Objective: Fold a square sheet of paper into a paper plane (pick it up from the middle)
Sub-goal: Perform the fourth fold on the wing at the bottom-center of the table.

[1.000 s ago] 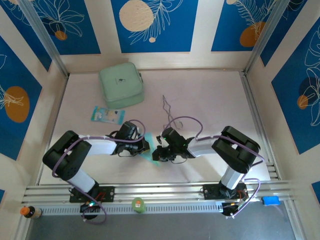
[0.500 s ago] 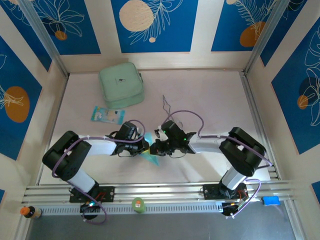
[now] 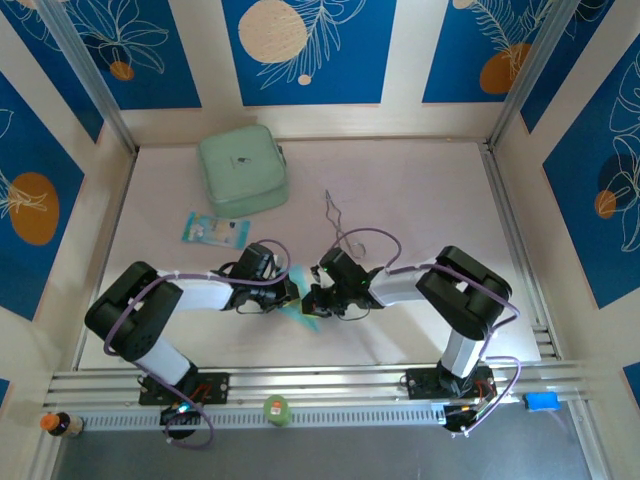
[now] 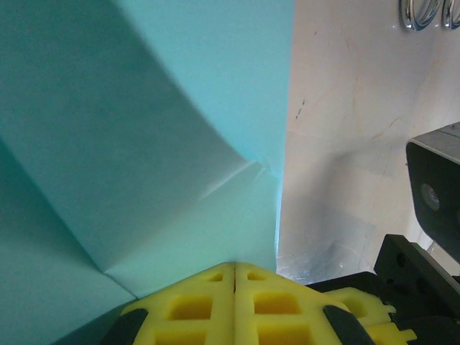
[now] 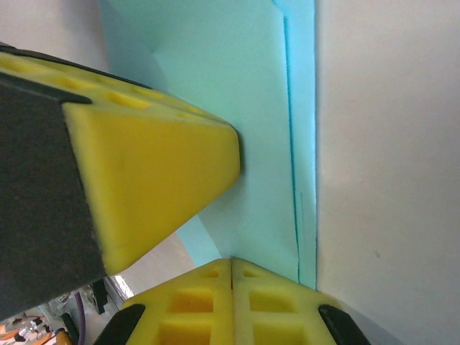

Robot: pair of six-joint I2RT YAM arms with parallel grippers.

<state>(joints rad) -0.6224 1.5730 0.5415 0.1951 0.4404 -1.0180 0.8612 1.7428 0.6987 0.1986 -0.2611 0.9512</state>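
Observation:
The square sheet of paper is cyan and lies folded and creased on the table between the two arms, mostly covered by them. In the left wrist view the paper shows a diagonal crease, and my left gripper is shut with its yellow tips down on the paper. In the right wrist view the paper has layered edges along its right side. My right gripper is shut, tips on the paper's near end, and the left gripper's fingers press beside it. From above, left gripper and right gripper almost touch.
A mint-green case sits at the back left, with a small blue-and-white packet in front of it. Metal tongs lie just behind the right gripper, their loops near. Frame rails line the table's sides.
The right gripper slid up and left along the paper towards the left gripper, then eased back slightly, and its elbow shifted. The left arm stayed still, pressed on the paper.

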